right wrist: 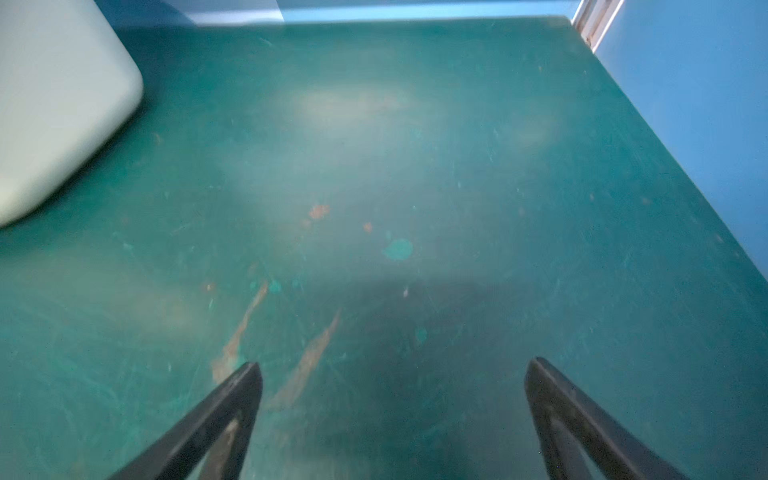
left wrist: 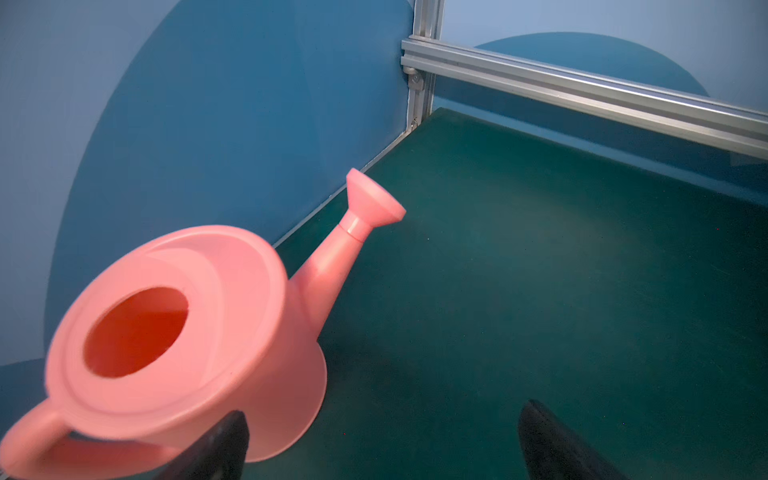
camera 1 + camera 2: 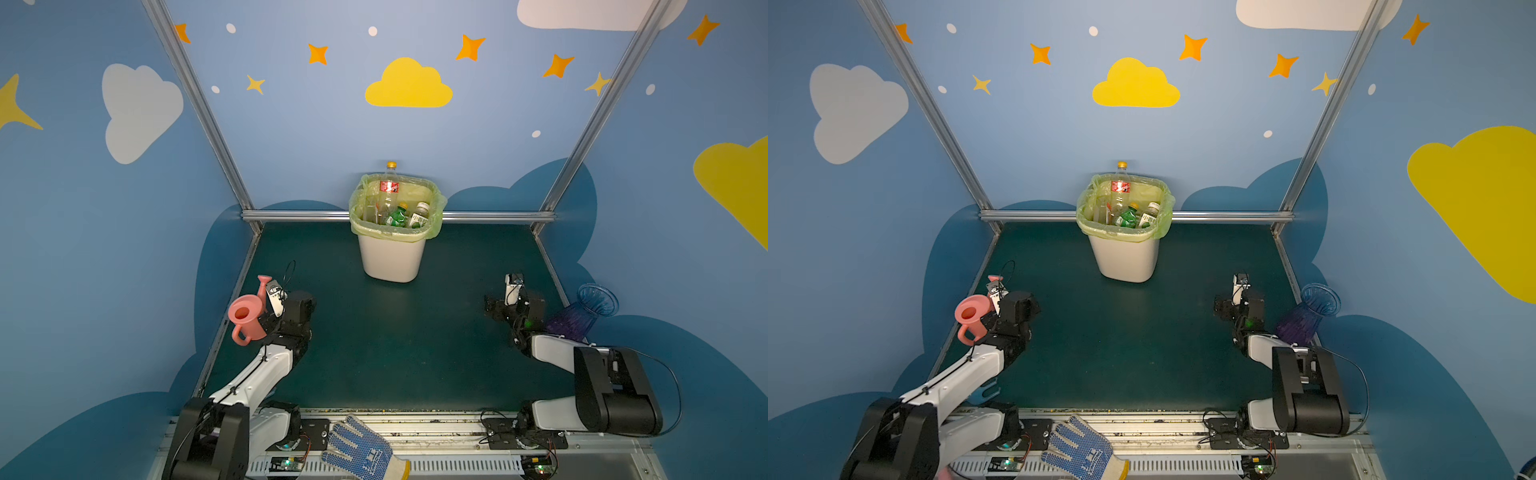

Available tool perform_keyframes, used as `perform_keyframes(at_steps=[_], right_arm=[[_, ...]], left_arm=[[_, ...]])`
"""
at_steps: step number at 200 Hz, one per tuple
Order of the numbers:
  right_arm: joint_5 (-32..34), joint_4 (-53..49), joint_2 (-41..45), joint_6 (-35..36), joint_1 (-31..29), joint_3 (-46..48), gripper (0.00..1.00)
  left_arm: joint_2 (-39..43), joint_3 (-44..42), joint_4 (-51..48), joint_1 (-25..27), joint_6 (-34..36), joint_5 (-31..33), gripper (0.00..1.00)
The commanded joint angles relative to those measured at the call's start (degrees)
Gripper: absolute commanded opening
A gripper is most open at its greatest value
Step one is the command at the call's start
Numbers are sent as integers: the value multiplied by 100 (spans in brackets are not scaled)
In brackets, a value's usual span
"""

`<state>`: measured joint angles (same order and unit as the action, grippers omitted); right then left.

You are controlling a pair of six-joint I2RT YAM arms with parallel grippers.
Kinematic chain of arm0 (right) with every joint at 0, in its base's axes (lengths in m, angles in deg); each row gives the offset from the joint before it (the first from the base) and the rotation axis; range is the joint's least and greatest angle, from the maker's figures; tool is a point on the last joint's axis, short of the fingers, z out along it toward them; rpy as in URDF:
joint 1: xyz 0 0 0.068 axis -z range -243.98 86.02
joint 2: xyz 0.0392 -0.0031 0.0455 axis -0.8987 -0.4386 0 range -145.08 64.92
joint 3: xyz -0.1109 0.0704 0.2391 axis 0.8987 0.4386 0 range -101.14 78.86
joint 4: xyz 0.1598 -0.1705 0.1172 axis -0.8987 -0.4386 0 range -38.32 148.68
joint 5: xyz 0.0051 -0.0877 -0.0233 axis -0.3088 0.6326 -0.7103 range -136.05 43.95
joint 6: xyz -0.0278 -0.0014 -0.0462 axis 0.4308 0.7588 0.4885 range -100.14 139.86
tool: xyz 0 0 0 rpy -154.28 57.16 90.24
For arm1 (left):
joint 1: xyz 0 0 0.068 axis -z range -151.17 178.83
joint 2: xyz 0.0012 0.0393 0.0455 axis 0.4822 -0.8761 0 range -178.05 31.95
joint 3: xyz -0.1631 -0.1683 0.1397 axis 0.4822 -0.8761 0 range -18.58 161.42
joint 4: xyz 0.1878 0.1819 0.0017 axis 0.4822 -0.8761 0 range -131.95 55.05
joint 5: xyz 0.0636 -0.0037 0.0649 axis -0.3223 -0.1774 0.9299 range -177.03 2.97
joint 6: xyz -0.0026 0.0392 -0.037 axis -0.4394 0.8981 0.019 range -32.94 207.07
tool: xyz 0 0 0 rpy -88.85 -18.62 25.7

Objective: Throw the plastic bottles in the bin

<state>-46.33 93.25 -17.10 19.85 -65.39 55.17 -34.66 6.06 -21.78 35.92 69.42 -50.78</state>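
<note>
The white bin, lined with a yellow-green bag, stands at the back middle of the green mat. Inside it are plastic bottles: a tall clear one with a red label poking above the rim, a green one and a white-capped one. No bottle lies on the mat. My left gripper is open over bare mat, one fingertip close by the pink watering can. My right gripper is open and empty above the mat, the bin's lower corner ahead of it.
A pink watering can stands at the mat's left edge beside my left arm. At the right edge a purple-blue ribbed vase leans behind my right arm. A blue-dotted work glove lies on the front rail. Blue walls and aluminium bars enclose the mat.
</note>
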Motion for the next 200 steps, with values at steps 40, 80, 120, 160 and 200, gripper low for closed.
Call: perform_keyframes(at_steps=[40, 80, 120, 160, 200], right_arm=[[-252, 1110, -477, -5, 41, 36, 98], [-237, 936, -435, 36, 22, -16, 98], [-232, 932, -433, 37, 15, -18, 98], [-229, 929, -434, 43, 17, -25, 98], [-228, 929, -437, 38, 11, -29, 98]], left_arm=[[-1102, -127, 2130, -497, 868, -1287, 100], [-1708, -61, 2630, -611, 1150, -2097, 100], [-2028, -79, 2979, -624, 1203, -2264, 100], [-2045, -104, 3018, -639, 1210, -2279, 100], [-2049, -108, 3023, -639, 1211, -2276, 100]])
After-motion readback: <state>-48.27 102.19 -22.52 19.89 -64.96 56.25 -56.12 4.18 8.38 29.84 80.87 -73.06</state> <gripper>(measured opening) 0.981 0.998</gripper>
